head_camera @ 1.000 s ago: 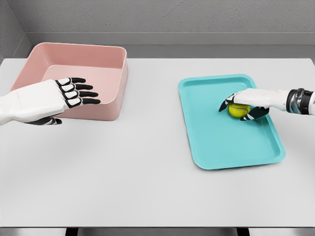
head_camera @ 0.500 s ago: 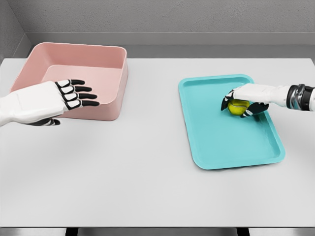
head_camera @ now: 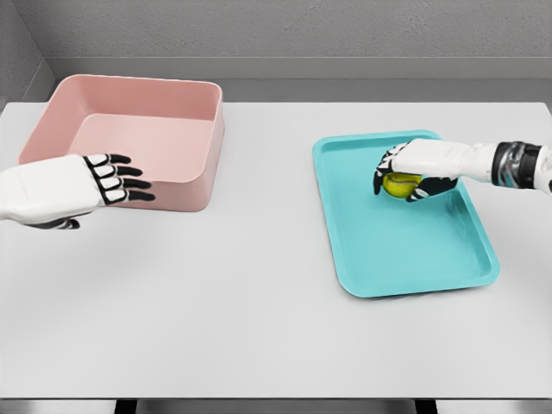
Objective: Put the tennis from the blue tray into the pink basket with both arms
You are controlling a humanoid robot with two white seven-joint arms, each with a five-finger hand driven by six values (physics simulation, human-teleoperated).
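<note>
Right robot hand point(head_camera: 412, 172) around tennis ball point(head_camera: 399, 183)

Simulated test bench: plain white table point(head_camera: 259, 328), bare grey walls point(head_camera: 302, 30).

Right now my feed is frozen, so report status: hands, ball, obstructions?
Right hand shut on yellow-green tennis ball, over teal tray. Left hand open, by pink square basket. White tabletop between shows no obstruction.

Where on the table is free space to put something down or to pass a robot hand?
Bare table lies between the pink basket and the blue tray, and along the whole near edge. The tray's near half is bare. Crowded spots: the right robot hand on the tennis ball, and the left robot hand before the basket.
</note>
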